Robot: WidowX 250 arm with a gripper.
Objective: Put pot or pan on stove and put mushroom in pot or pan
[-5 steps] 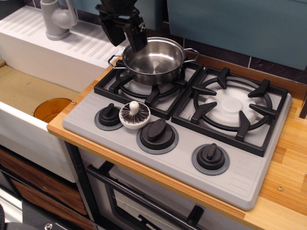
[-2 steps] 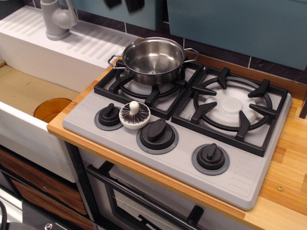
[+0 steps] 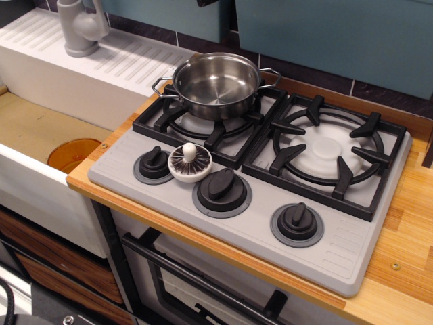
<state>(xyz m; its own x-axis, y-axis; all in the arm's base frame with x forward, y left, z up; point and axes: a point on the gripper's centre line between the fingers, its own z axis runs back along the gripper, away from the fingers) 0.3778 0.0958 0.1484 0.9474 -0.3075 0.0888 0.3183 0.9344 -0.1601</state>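
Left to right: mushroom (image 3: 189, 163) lies gills-up on the stove (image 3: 250, 223) apron between two knobs; light, rigid, best pinched across its cap rim. Pot (image 3: 216, 84) sits on the left burner. Jaws nearly out of view; state indeterminable.

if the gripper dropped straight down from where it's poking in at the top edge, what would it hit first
Only a dark tip of the gripper shows, so this is a guess: straight below it sits the pot on the stove, probably its back rim. Depth is unclear.
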